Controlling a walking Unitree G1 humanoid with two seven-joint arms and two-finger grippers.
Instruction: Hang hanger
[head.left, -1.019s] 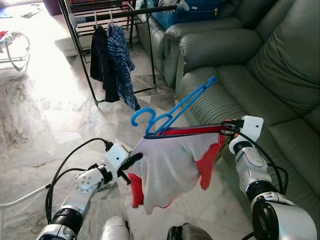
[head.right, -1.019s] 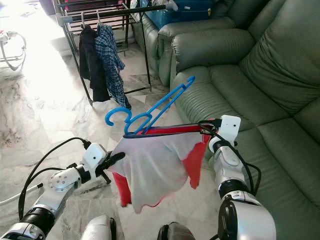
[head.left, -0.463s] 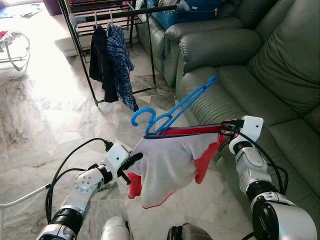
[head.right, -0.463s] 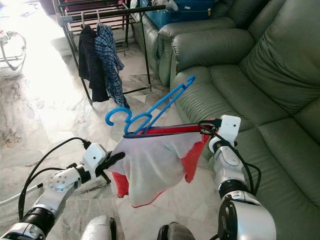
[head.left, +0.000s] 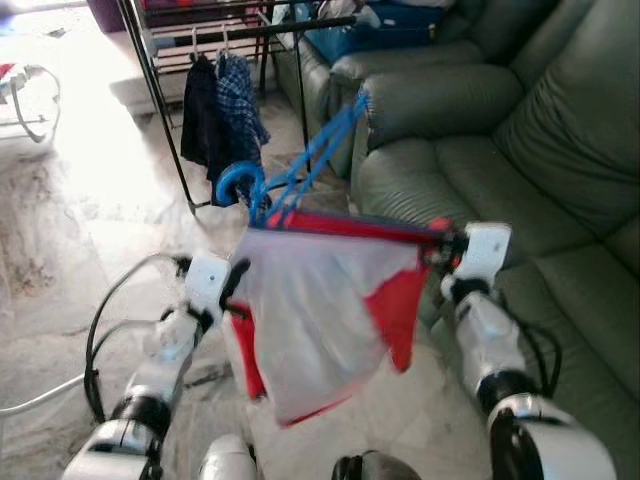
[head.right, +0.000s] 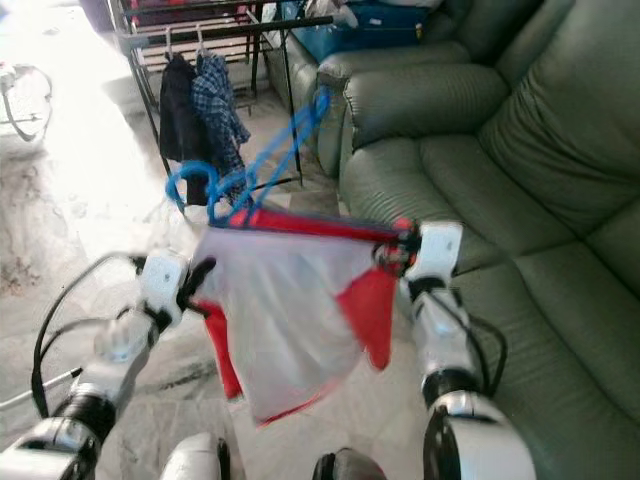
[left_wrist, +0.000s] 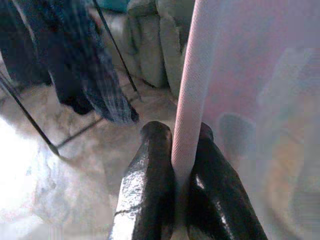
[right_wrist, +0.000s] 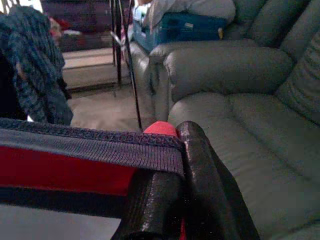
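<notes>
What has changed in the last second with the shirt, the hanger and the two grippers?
Both grippers, left and right, have lifted the stretched shirt and the blue hanger upward, toward the clothes rack; the picture is blurred with motion. Both stay clamped on the shirt's edge. The clothes on the rack and the sofa are unchanged.

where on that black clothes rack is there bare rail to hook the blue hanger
The black metal clothes rack has bare rail running from the plaid shirt toward the grey-green leather sofa. The rail's other end is crowded: a dark garment and the plaid shirt hang side by side. The blue plastic hanger is blurred.
</notes>
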